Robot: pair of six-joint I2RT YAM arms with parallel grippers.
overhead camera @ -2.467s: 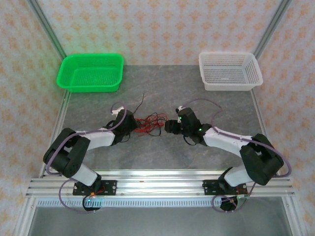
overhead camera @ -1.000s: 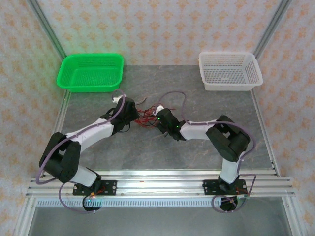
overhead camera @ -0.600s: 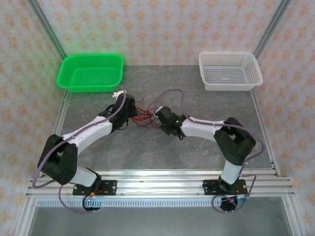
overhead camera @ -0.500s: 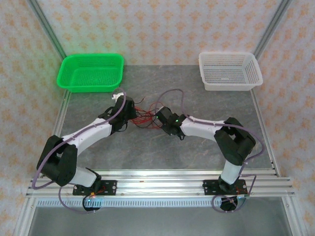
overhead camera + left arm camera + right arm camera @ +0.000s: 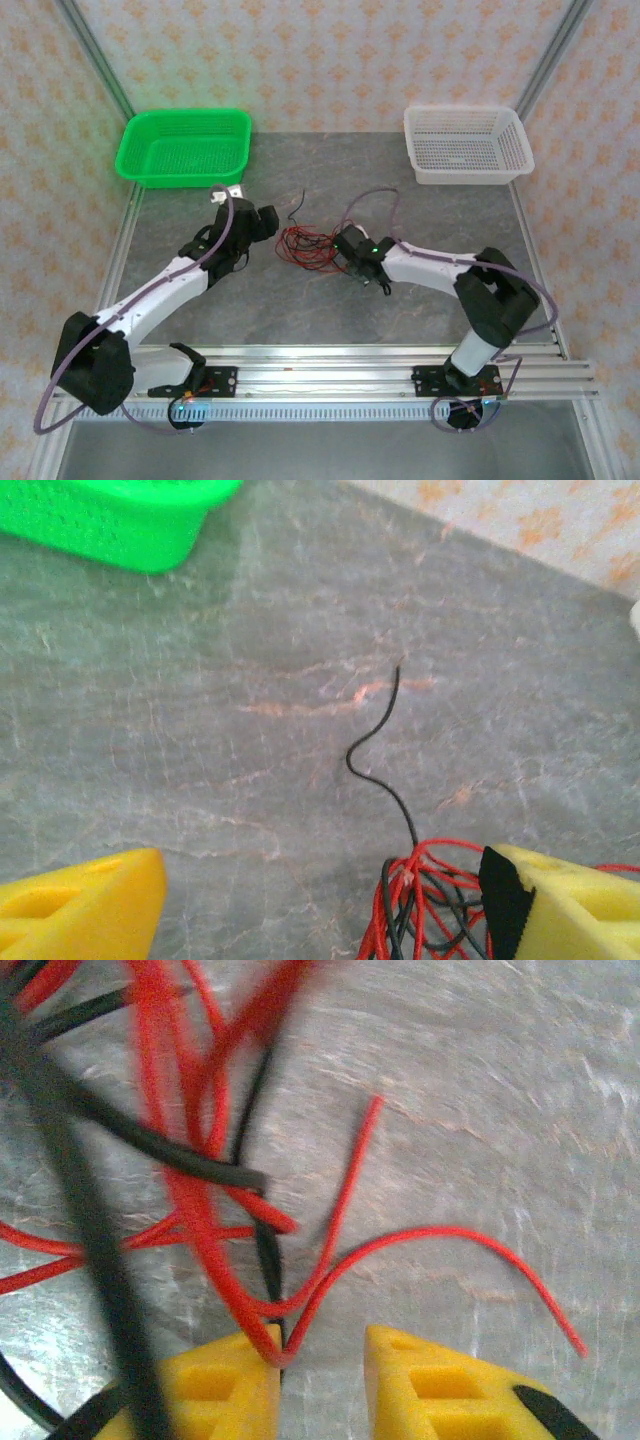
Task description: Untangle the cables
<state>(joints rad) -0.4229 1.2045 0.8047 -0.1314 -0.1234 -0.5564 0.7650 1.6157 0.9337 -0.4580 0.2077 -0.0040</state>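
The cables point(image 5: 308, 247), a tangle of hair-thin red and black wire strands, lie near the middle of the grey marbled table point(image 5: 300, 310), between the two arms; the left gripper point(image 5: 268, 224) stands just beside the tangle with its jaws spread wide, holding nothing; in its wrist view the yellow foam fingertips point(image 5: 85, 905) sit far apart, the bunch lies close against the black-edged one, and a single black strand point(image 5: 350, 762) snakes away over bare table; the right gripper point(image 5: 340, 243) is at the tangle's other edge, jaws parted only a little; its wrist view shows a thick red strand point(image 5: 200, 1225) meeting one fingertip's inner corner, the narrow gap itself bare; a green plastic mesh basket point(image 5: 183, 147) and a white plastic mesh basket point(image 5: 467, 143) sit at the far corners, well apart from the cables.
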